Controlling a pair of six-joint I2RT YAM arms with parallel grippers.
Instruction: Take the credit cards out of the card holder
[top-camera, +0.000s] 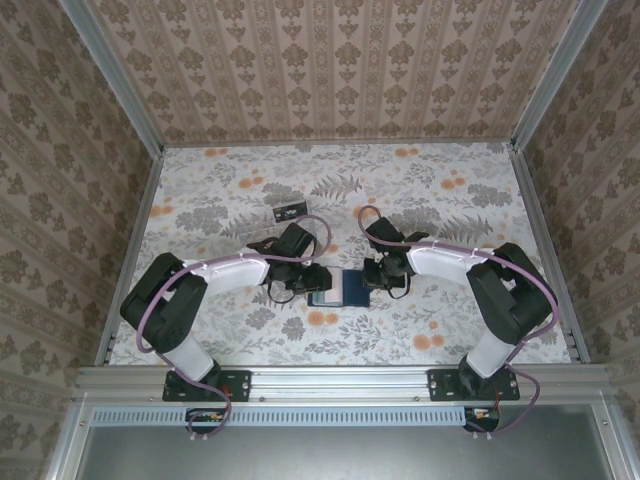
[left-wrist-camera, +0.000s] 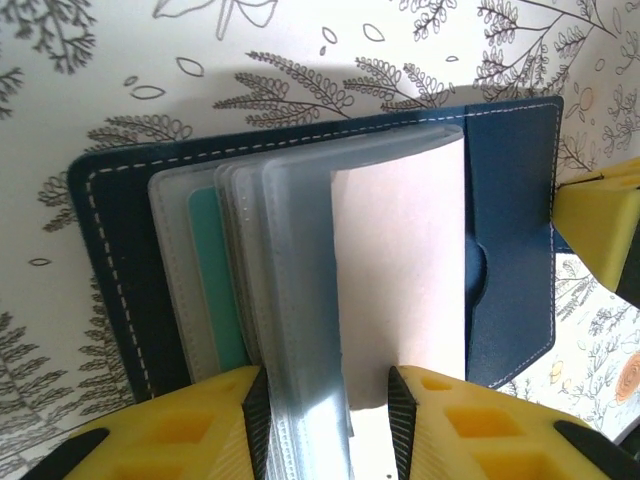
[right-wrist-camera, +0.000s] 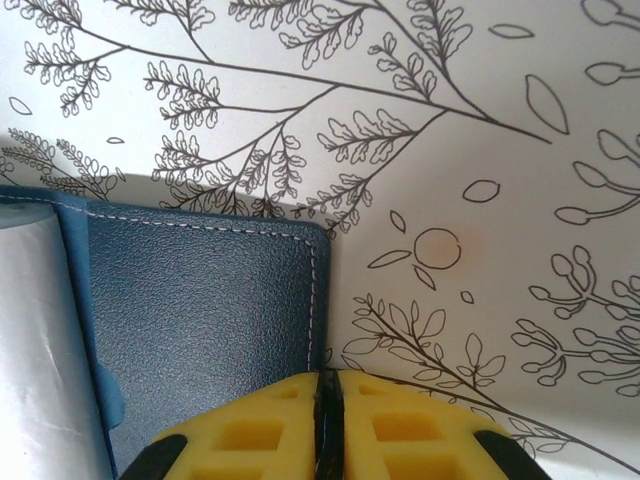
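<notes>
The dark navy card holder (top-camera: 340, 291) lies open on the floral cloth between my two grippers. In the left wrist view the card holder (left-wrist-camera: 510, 200) shows a stack of clear sleeves (left-wrist-camera: 295, 270) standing up. A pale tan credit card (left-wrist-camera: 400, 260) stands at the right of the stack, and a teal card (left-wrist-camera: 215, 270) sits in a sleeve further left. My left gripper (left-wrist-camera: 327, 385) has its jaws closed partway on the sleeves and the tan card's lower end. My right gripper (right-wrist-camera: 327, 378) is shut at the right edge of the card holder's (right-wrist-camera: 200, 320) cover, pinching it.
A small dark object (top-camera: 288, 212) lies on the cloth behind the left arm. Patterned walls with metal rails (top-camera: 135, 100) enclose the table on three sides. Open cloth stretches to the back and both sides.
</notes>
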